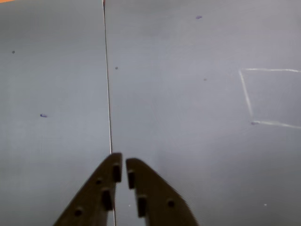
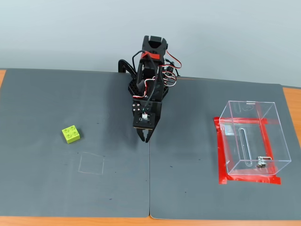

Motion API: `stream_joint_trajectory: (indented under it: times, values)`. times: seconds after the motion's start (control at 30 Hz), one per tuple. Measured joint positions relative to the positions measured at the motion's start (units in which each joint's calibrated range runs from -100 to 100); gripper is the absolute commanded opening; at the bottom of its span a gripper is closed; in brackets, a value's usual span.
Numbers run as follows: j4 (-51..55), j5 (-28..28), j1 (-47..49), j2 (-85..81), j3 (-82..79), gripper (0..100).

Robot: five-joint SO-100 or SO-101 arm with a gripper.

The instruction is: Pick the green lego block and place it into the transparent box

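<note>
gripper [image 2: 146, 138] jaws nearly closed, holding nothing, over mat seam [image 2: 149, 188] | green lego block [image 2: 70, 134] far left in fixed view | transparent box [image 2: 251, 139] right, on red tape [image 2: 220, 155]

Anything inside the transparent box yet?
No: the transparent box holds only its own small metal fitting; red tape lies beneath. The green lego block sits on the mat.

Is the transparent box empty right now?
Empty: the transparent box shows only its own slot and metal fitting; the green lego block lies on the mat.
</note>
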State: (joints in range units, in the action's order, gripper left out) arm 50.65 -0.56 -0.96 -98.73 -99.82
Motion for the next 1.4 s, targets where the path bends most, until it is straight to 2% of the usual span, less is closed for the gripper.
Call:
stream_joint_trajectory:
  times: [0.47, 0.77, 0.87, 1.03, 1.4]
  values:
    - [0.69, -0.05, 0.37, 0.93, 1.80, 2]
    - [4.42, -0.05, 0.15, 15.72, 13.83, 2]
    - [4.77, -0.05, 0.37, 19.20, 17.06, 6]
    - [4.77, -0.05, -0.22, 23.28, 21.28, 19]
    - [13.18, 0.00, -14.22, 24.47, 31.34, 22]
